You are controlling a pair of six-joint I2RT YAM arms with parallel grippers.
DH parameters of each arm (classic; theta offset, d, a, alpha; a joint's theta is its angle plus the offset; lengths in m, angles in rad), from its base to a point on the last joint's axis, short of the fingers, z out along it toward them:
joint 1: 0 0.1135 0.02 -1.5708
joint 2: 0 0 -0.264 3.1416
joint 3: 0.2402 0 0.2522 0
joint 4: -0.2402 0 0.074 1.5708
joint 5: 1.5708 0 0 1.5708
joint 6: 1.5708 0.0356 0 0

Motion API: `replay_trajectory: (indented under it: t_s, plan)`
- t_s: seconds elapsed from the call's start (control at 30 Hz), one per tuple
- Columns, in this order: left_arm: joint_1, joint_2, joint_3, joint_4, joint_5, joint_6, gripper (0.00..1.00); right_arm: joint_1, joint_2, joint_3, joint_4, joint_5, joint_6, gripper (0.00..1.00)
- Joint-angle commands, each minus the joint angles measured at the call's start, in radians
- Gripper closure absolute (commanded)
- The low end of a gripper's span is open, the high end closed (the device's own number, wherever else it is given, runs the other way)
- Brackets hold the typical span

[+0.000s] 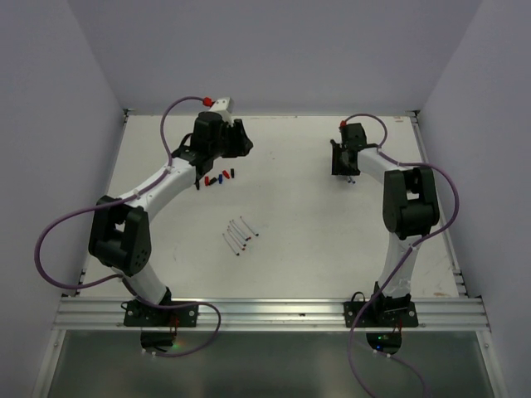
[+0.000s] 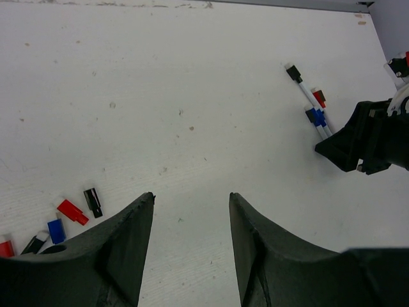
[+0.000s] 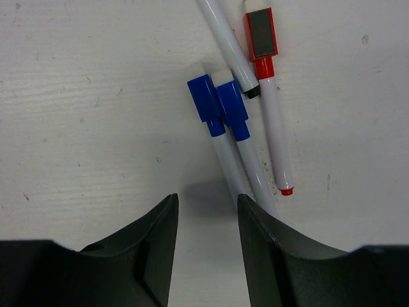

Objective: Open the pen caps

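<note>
Fingers [image 3: 153,249] on the right gripper [image 3: 208,204] are standing parted with nothing between them, hanging right over a little cluster of pens [image 3: 254,167] at the far right of the table [image 1: 299,249]. Two blue caps [image 3: 220,105] are lying side by side, touching, with their white barrels running back under one finger. A red cap [image 3: 261,35] is sitting just beside them, and a fourth pen [image 3: 223,45] is lying alongside, its black cap [image 2: 294,72] showing in the left wrist view.

Over on the other side, the left gripper [image 2: 192,201] is hanging partly open as well, empty, with loose caps [image 2: 72,212] in red, black and blue scattered near it. Several bare pens [image 1: 239,236] are lying mid-table, so I'm calling this roughly halfway.

It's looking like the pick-up step. Next, the right gripper is going to need one barrel alone, which is tricky with the blue pair pressed together. Then it's lifting that pen so the left can be pinching the cap and pulling.
</note>
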Motion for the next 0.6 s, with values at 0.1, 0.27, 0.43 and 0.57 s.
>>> replay_trajectory:
  t_s: [0.1,0.27,0.43,0.57]
  plan:
    - [-0.003,-0.004,-0.027,0.053,0.018,-0.004,0.46,-0.006,-0.027,-0.021,0.024,-0.01,-0.002,0.55]
    - [-0.003,-0.005,-0.029,0.052,0.015,0.001,0.46,-0.007,-0.045,-0.03,0.038,0.002,0.001,0.55]
    - [-0.003,-0.005,-0.027,0.053,0.019,0.002,0.46,-0.01,-0.034,-0.025,0.027,0.012,-0.002,0.55]
    - [-0.003,-0.007,-0.029,0.053,0.018,0.002,0.46,-0.012,-0.036,-0.028,0.028,0.015,-0.002,0.55]
